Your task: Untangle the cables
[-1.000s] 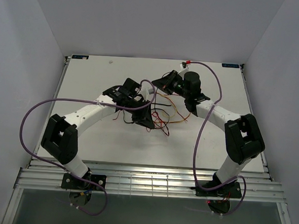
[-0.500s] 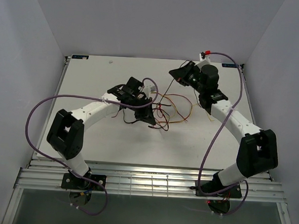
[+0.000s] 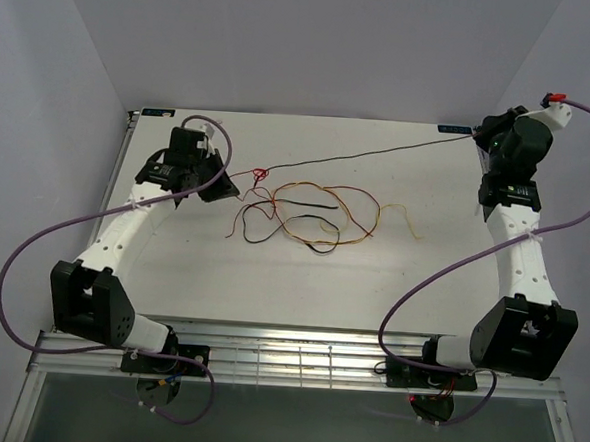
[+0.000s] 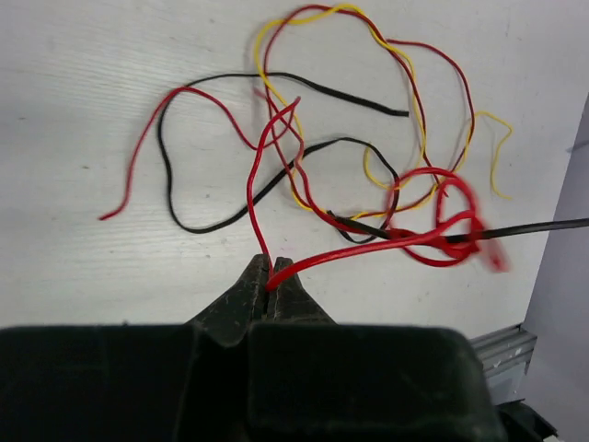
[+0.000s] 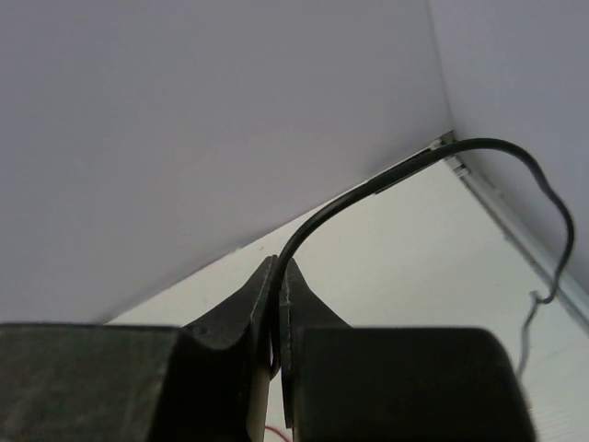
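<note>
- your arms swung apart?
- yes: left gripper (image 4: 269,274) pinched a red cable (image 4: 368,247) at the table's (image 3: 422,279) far left, right gripper (image 5: 278,281) clamped the black cable (image 3: 369,153) at its far right; other cables (image 3: 310,214) lay mid-table.

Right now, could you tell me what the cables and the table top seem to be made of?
The cables: likely plastic-insulated wire, smooth and slightly glossy, bending in soft loops; the core is not visible. The table top: probably white-painted or laminated board, matte, with faint grain lines.

Top camera overlooks the table (image 3: 422,279); left wrist camera nears the same cables (image 3: 315,217).
</note>
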{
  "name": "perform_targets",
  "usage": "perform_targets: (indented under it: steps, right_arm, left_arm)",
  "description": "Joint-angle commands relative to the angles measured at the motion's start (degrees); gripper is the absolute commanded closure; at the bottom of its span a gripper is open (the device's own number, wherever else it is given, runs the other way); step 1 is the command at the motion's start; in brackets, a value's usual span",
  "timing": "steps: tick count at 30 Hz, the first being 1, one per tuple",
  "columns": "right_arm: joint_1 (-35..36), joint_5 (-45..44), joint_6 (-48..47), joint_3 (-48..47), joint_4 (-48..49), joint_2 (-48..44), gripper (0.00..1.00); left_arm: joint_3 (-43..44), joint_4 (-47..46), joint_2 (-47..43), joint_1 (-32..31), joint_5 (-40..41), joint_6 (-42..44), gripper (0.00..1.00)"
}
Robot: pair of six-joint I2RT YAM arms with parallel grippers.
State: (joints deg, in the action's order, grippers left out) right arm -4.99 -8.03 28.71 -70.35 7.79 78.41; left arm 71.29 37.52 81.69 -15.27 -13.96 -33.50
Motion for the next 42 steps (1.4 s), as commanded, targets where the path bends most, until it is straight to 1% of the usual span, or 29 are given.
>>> perform_targets:
  steps: [1,5,8,9,11,12,14,15,17,18,20,21,22,23,24,26,28,30,31,32,33,34,35,37,38,39,40,41,42]
  right_arm:
    - [-2.82,-6.12,-6.64,-3.66,2.84,-3.53,0.92]
    - [-5.37,-6.29,-7.7,-4.45,2.84,-5.37,0.92]
    - [-7.22,-8.49,-8.93,-5.76,2.93,-6.25,0.92]
    - [-8.44,-7.79,-9.19,-6.38,2.93,-6.17,0.92]
    - [-9.24,-7.96,-10.94,-8.74,1.54,-5.38,0.92]
    - [-9.77,-7.88,-11.3,-10.76,1.0,-5.11,0.92]
    - [-10.12,-7.96,-12.7,-11.83,0.65,-4.85,0.92]
    - [-10.3,-8.14,-12.97,-12.35,0.21,-4.85,0.92]
    - [-10.47,-5.78,-13.41,-13.41,0.21,-4.76,0.92]
    - [-10.47,-2.81,-13.5,-13.67,0.12,-4.76,0.92]
    - [-10.39,-0.33,-14.12,-15.08,0.03,-4.24,0.92]
    - [-10.39,1.51,-14.12,-15.43,-0.06,-4.15,0.92]
    - [-10.47,2.4,-14.47,-16.13,0.2,-4.06,0.92]
    - [-10.39,2.67,-14.64,-15.96,0.82,-4.14,0.92]
    - [-10.39,3.45,-14.91,-15.88,1.6,-4.23,0.92]
    - [-10.39,3.99,-15.44,-16.31,1.79,-4.06,0.92]
    - [-10.47,5.39,-15.79,-16.49,2.23,-3.88,0.92]
    - [-10.47,6.1,-15.79,-16.84,2.23,-3.62,0.92]
    - [-10.47,6.36,-16.05,-16.93,2.49,-3.44,0.92]
    - [-10.39,6.62,-16.23,-16.67,2.84,-3.27,0.92]
    - [-10.47,7.32,-16.23,-16.32,3.36,-3.27,0.92]
    - [-10.39,7.85,-16.4,-15.88,4.07,-3.27,0.92]
    - [-10.39,9.77,-16.4,-15.53,5.03,-3.18,0.92]
    - [-10.39,11.63,-16.05,-15.52,5.04,-2.74,0.92]
    - [-10.39,12.16,-15.88,-15.52,5.21,-2.39,0.92]
    - [-10.39,13.64,-15.88,-15.0,6.0,-2.3,0.92]
    - [-10.47,14.79,-15.88,-14.73,6.7,-2.21,0.92]
    - [-10.39,16.63,-16.49,-14.3,7.75,-2.21,0.92]
    - [-10.39,21.0,-16.75,-14.12,10.29,-2.12,0.92]
  left_arm:
    - [3.41,3.97,-4.25,2.87,11.13,0.1,1.0]
    - [6.49,4.76,-5.58,4.72,16.5,1.15,1.0]
    - [8.68,5.9,-5.49,6.3,21.15,1.94,1.0]
    - [9.13,5.9,-5.14,7.96,23.51,1.94,1.0]
    - [11.49,6.69,-4.09,10.42,24.5,2.21,1.0]
    - [12.38,6.69,-2.78,13.22,24.5,2.12,1.0]
    - [14.57,6.34,-1.63,15.17,25.11,2.56,1.0]
    - [15.63,6.43,-1.1,17.53,25.64,2.91,1.0]
    - [18.26,5.12,0.66,17.9,23.46,5.01,1.0]
    - [22.8,4.85,1.53,17.99,22.4,6.15,1.0]
    - [29.84,5.11,5.39,17.99,19.16,8.79,1.0]
    - [37.79,5.2,6.89,17.99,17.4,9.41,1.0]
    - [41.88,5.11,9.86,17.99,15.03,10.46,1.0]
    - [45.66,4.76,11.28,17.99,9.7,10.73,1.0]
    - [52.74,4.32,12.6,17.99,7.82,10.91,1.0]
    - [59.55,3.27,16.63,17.99,5.53,10.91,1.0]
    - [67.27,1.87,18.67,17.99,4.03,10.56,1.0]
    - [68.02,-3.74,18.77,18.08,5.07,8.46,1.0]
    - [63.23,-7.25,17.46,18.08,4.9,7.75,1.0]
    - [59.97,-16.33,14.41,18.08,4.55,5.92,1.0]
    - [57.24,-20.69,12.98,18.08,2.81,5.03,1.0]
    - [55.3,-24.3,12.1,17.99,1.84,4.41,1.0]
    - [55.54,-28.34,11.92,18.08,1.04,3.62,1.0]
    - [58.86,-31.18,13.75,17.99,-2.63,1.51,1.0]
    - [64.8,-32.67,15.15,18.08,-3.79,0.72,1.0]
    - [67.9,-33.47,18.12,18.08,-4.84,-1.81,1.0]
    - [70.37,-34.87,19.28,18.08,-8.25,-3.05,1.0]
    - [71.87,-38.54,20.08,17.99,-9.32,-4.63,1.0]
    - [72.24,-40.92,19.91,18.08,-10.29,-7.69,1.0]
